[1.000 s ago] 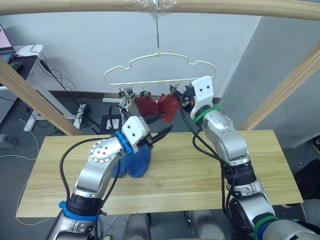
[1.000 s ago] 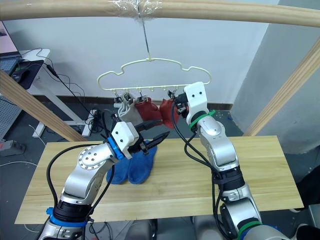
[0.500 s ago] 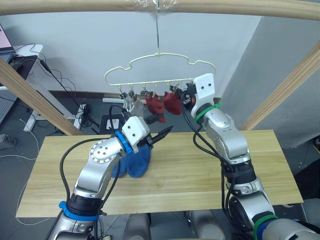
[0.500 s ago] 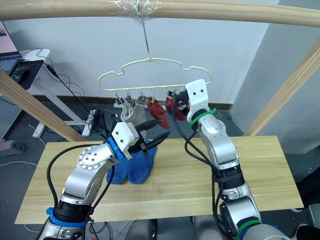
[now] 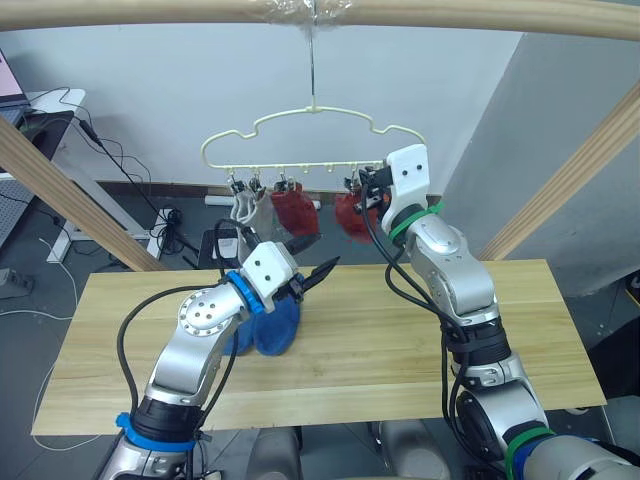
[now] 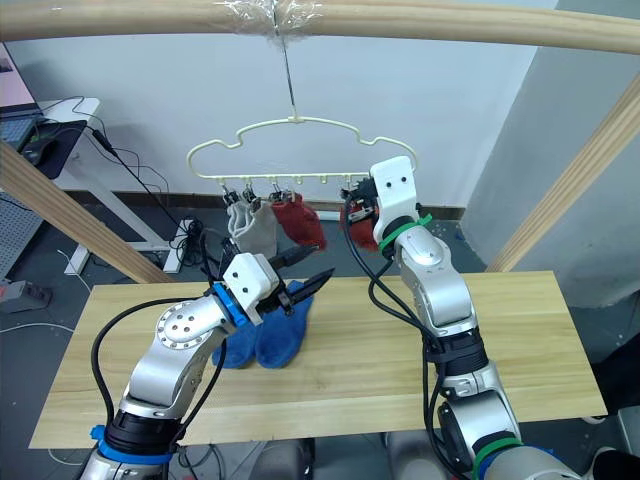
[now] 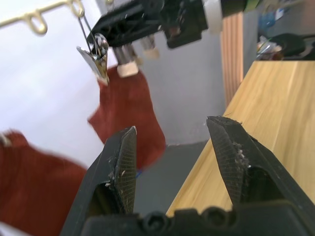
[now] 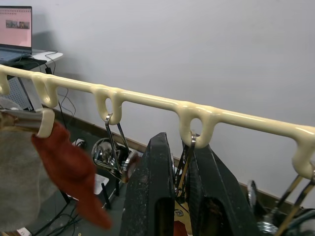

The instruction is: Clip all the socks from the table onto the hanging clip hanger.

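Note:
The pale-yellow clip hanger hangs from the top pole. A light grey sock and a rust-red sock dangle from its left clips. A second rust-red sock hangs under my right gripper, which is shut on a metal clip just below the hanger bar. Two blue socks lie side by side on the table. My left gripper hovers open and empty above them, pointing toward the red sock.
A thick wooden pole runs across the top, with slanted poles at the left and right. A desk with a laptop and floor cables stand behind the table's left end.
The hanger has swung a little to the left and the red socks swayed apart. My left gripper has dropped slightly toward the table. The right gripper stays at the clip.

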`<state>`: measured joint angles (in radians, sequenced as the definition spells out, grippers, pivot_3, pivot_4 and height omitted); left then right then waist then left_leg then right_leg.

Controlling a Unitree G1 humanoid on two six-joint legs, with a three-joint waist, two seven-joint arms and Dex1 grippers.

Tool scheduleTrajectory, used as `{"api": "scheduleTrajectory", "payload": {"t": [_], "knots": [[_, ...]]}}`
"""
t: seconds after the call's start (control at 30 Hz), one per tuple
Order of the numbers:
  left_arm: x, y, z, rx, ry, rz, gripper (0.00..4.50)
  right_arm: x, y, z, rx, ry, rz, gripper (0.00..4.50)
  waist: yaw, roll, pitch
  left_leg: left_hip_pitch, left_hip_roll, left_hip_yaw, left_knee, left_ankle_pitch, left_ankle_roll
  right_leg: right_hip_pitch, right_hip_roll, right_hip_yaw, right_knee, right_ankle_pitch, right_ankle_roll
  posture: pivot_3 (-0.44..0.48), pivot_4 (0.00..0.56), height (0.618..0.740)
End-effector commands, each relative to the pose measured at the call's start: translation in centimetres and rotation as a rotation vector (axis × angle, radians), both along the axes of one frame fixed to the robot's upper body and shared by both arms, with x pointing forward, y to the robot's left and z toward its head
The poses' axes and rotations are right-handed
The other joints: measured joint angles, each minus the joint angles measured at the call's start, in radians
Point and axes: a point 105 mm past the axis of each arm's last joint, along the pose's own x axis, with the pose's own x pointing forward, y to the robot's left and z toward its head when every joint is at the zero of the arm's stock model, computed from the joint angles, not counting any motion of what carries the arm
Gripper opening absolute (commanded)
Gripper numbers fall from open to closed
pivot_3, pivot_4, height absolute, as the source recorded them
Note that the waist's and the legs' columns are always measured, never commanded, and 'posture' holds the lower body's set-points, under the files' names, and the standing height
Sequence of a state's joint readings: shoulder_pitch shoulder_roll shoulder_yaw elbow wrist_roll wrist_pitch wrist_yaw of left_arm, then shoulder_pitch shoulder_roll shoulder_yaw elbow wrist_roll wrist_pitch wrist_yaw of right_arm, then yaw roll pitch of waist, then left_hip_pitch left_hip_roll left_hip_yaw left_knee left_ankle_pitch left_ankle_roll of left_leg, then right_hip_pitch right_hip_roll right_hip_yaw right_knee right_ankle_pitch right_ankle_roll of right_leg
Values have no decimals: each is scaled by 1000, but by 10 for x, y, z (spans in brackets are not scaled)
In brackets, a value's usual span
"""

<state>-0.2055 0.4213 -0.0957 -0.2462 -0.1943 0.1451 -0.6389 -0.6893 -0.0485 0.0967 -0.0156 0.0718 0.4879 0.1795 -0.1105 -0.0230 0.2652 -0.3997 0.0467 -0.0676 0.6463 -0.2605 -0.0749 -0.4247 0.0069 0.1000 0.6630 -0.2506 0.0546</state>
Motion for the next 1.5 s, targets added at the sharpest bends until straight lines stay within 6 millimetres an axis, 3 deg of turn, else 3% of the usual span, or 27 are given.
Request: {"api": "scheduleTrajectory", "payload": {"t": [0.03, 0.23, 0.7, 0.97, 1.07, 1.5], "knots": [[-5, 16, -23, -51, 107, 148, 2871, -2, 1, 18, 29, -58, 19, 13, -2, 0, 0, 0, 0, 0, 0, 0, 0, 0, 0, 1, 0, 0, 0, -80, 236, 740], [4, 45, -68, -84, 285, 415, 4481, -2, -2, 18, 24, -54, 24, 13, 3, 0, 0, 0, 0, 0, 1, 0, 0, 0, 0, 0, 1, 0, 0, -77, 243, 740], [41, 45, -118, -28, 431, 534, 4500, -4, 1, 15, 5, -35, 49, 13, 5, 0, 0, 0, 0, 0, 0, 0, 0, 0, 0, -1, 1, 0, 0, -92, 259, 740], [45, 45, -134, 11, 487, 549, 4500, -6, 2, 13, 9, -23, 49, 13, 2, 0, 0, 0, 0, 0, 0, 0, 0, 0, 0, -1, 1, 0, 0, -105, 261, 740], [42, 47, -140, 26, 508, 557, 3883, -6, 2, 12, 11, -19, 49, 13, 2, 0, 0, 0, 0, 0, 0, 0, 0, 0, 0, -1, 1, 0, 0, -106, 260, 740], [33, 49, -146, 73, 503, 540, 381, -7, 3, 10, 18, -11, 50, 13, 1, 0, 0, 1, 0, 0, 0, 0, 0, 0, 0, -1, 2, 0, 0, -103, 256, 740]]}}
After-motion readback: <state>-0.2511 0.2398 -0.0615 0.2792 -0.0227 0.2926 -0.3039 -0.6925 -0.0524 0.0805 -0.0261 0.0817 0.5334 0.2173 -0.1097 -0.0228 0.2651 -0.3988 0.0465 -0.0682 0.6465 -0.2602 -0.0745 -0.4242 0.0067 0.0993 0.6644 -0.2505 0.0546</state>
